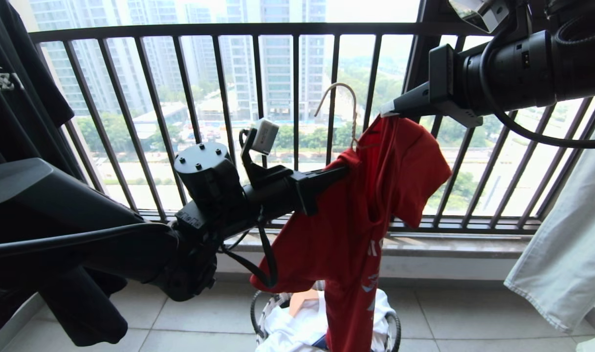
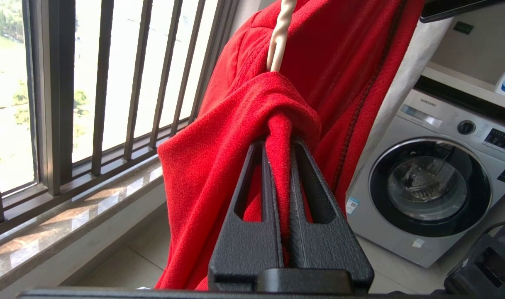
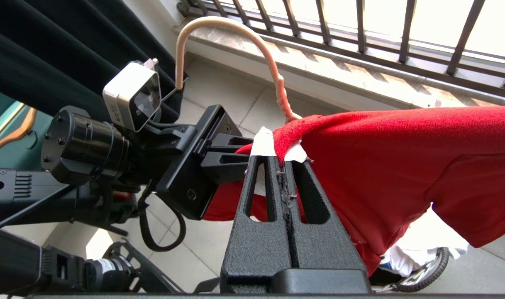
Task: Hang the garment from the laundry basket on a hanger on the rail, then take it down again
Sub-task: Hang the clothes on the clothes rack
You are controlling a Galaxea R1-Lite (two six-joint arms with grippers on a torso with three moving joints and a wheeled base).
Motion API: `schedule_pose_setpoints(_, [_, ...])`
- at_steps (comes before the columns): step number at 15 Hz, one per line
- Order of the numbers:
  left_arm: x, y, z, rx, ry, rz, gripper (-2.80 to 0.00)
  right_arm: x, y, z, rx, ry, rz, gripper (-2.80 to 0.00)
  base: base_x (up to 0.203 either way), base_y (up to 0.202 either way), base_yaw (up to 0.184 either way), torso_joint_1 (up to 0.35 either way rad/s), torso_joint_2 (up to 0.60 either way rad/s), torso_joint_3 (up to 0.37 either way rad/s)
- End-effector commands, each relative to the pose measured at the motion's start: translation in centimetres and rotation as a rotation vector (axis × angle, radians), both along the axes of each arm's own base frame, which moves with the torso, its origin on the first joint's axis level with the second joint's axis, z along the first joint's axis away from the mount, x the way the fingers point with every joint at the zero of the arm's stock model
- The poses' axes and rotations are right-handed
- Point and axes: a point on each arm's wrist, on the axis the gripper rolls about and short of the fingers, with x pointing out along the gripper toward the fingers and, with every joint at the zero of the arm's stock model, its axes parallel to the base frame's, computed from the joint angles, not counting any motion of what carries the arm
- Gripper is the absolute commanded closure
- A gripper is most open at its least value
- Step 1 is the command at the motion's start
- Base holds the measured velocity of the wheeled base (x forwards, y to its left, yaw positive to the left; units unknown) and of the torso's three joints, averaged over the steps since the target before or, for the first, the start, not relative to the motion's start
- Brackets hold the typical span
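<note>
Low on the tiled floor, laundry basket (image 1: 394, 328) heaped with white cloth (image 1: 297, 325), a scrap of orange among it. Above it, red garment (image 1: 356, 230) hanging crumpled and lengthwise, white lettering down the front, hem reaching into the basket. Pale hanger (image 1: 343, 105) hook rising from the collar. Left pincer (image 2: 278, 149) pressed onto a shoulder fold; right pincer (image 3: 282, 160) pinching the neckline.

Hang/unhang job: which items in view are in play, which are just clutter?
In play:
- red T-shirt, pinched by both grippers
- wire hanger, inside the shirt
- left gripper
- right gripper
- laundry basket, below

Clutter:
- black garment, at the left
- pale cloth, at the right
- washing machine
- window railing
</note>
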Motion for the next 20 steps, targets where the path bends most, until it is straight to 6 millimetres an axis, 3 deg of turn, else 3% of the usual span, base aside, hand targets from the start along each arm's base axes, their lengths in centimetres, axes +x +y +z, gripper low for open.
schedule_pose_setpoints(1, [0.1,0.0,-0.2,-0.001,0.002,-0.003,0.0,-0.7,0.6,0.0,0.0,0.004,0.031,0.0,0.0,0.0,0.0,0.0,0.0,0.0])
schedule_pose_setpoints(14, [-0.3,0.3,0.7,-0.018,-0.016,-0.002,0.0,-1.7,6.1,-2.7,-0.069,0.07,0.172,0.0,0.0,0.0,0.0,0.0,0.0,0.0])
schedule_pose_setpoints(20, [-0.4,0.4,0.9,-0.068,-0.034,-0.014,0.0,-1.0,6.7,-3.2,-0.086,0.059,0.133,0.0,0.0,0.0,0.0,0.0,0.0,0.0])
